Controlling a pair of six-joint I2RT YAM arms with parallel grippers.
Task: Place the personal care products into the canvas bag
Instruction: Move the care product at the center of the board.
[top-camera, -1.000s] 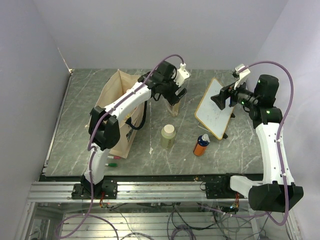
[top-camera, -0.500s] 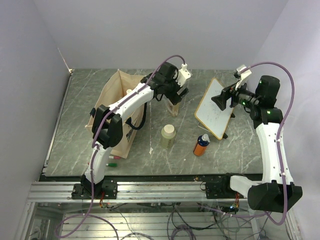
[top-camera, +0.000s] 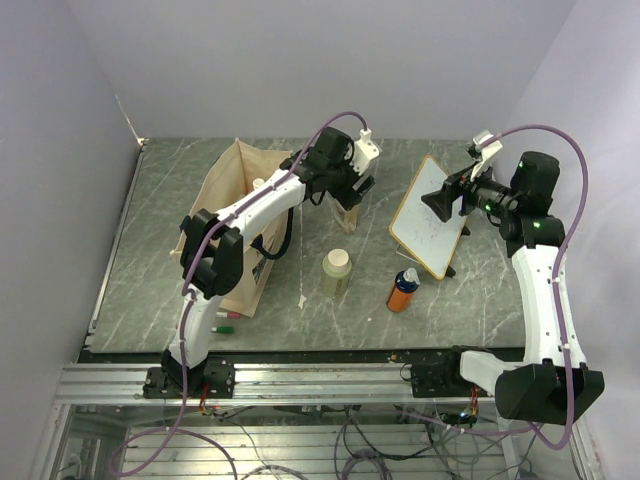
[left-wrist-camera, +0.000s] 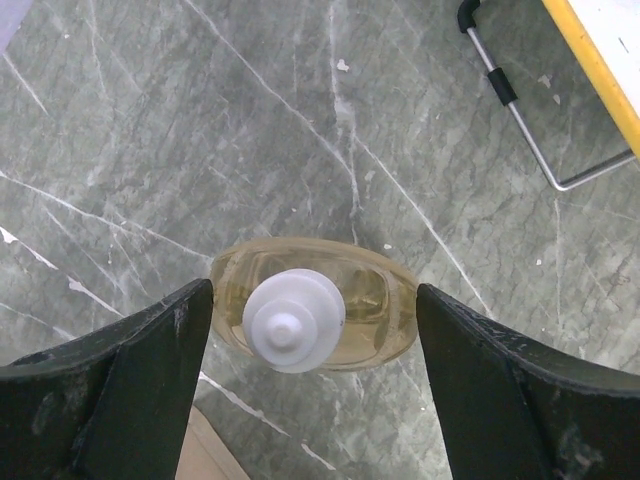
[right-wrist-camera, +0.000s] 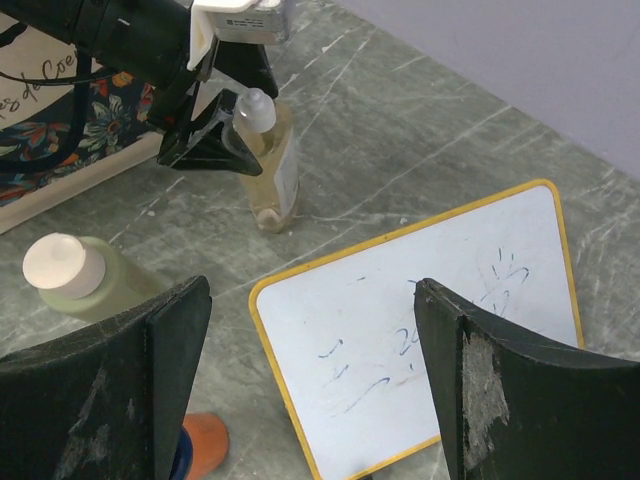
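Note:
The amber bottle with a white cap (left-wrist-camera: 313, 318) stands upright on the table just right of the canvas bag (top-camera: 213, 198). My left gripper (left-wrist-camera: 313, 345) is open, with one jaw on each side of the bottle's top; it also shows in the top view (top-camera: 348, 196). The pale green bottle (top-camera: 336, 272) and the orange bottle (top-camera: 403, 290) stand in the middle of the table. My right gripper (top-camera: 440, 202) is open and empty, held above the whiteboard (right-wrist-camera: 430, 330). The right wrist view shows the amber bottle (right-wrist-camera: 270, 170) and the green bottle (right-wrist-camera: 80, 280). The pink and clear bottles are out of view.
The whiteboard (top-camera: 432, 215) stands tilted on its wire stand at the right. A red pen (top-camera: 225, 317) and a green pen (top-camera: 222, 328) lie by the bag's near corner. A small white cap (top-camera: 258, 183) shows in the bag's mouth.
My left arm's elbow and wrist have shifted slightly while the gripper stays over the amber bottle. The right arm and the bottles have barely moved.

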